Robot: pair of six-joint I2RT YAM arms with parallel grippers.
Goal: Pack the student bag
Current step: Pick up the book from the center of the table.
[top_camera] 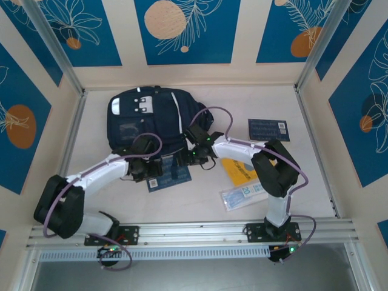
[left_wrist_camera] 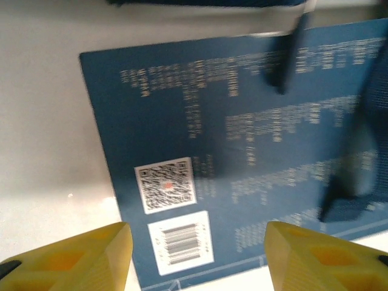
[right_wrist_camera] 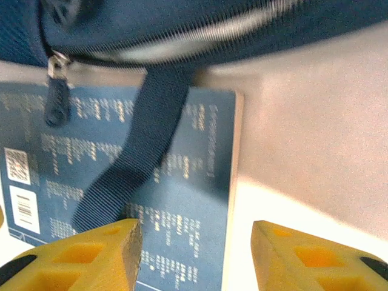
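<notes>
The student bag [top_camera: 151,118], navy with white stripes, lies flat at the back left of the table. A navy booklet [top_camera: 170,176] lies just in front of it, partly under a bag strap [right_wrist_camera: 139,157]. My left gripper [top_camera: 145,167] hovers over the booklet's left part, and its yellow fingers [left_wrist_camera: 91,251] stand open above the QR code and barcode [left_wrist_camera: 179,242]. My right gripper [top_camera: 194,156] is open over the booklet's right edge [right_wrist_camera: 233,182], below the bag's zipper pull [right_wrist_camera: 56,91]. Neither gripper holds anything.
A second navy booklet [top_camera: 268,129] lies at the back right. A yellow item [top_camera: 239,171] and a clear packet [top_camera: 242,195] lie by the right arm. Metal frame rails border the table on both sides and along the front.
</notes>
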